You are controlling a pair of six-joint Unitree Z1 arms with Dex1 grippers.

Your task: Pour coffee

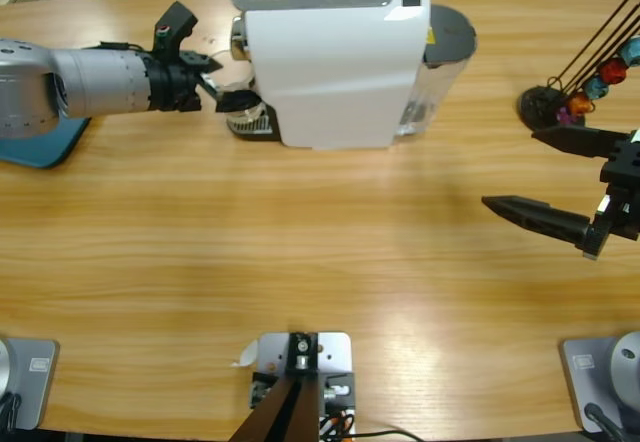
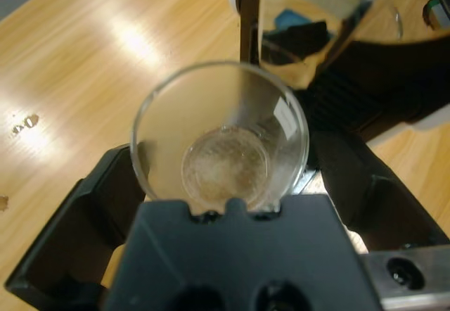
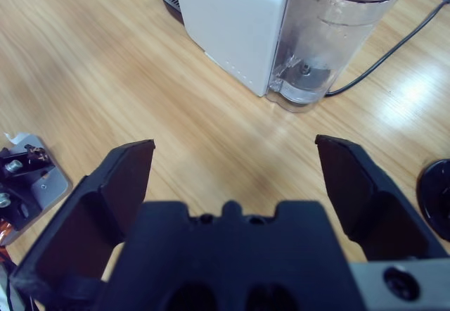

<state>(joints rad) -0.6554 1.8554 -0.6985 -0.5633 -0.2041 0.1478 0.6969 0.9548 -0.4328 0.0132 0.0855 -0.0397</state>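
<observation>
Two arms work at the wooden table point(image 1: 300, 262), with the white coffee machine point(image 1: 335, 62) standing at its far side. The left gripper point(image 1: 222, 90) reaches in from the machine's left, its fingers point(image 2: 84, 219) closed around a clear glass cup point(image 2: 221, 138); the cup is empty and sits at the machine's front end, over the drip tray point(image 1: 250, 122). The right gripper point(image 1: 560, 177) hovers well to the machine's right, fingers point(image 3: 126, 177) spread wide and holding nothing. Beyond it, further right of the machine, stands a black capsule rack point(image 1: 580, 82) with coloured capsules. The machine's clear water tank point(image 3: 330, 36) faces the right gripper.
</observation>
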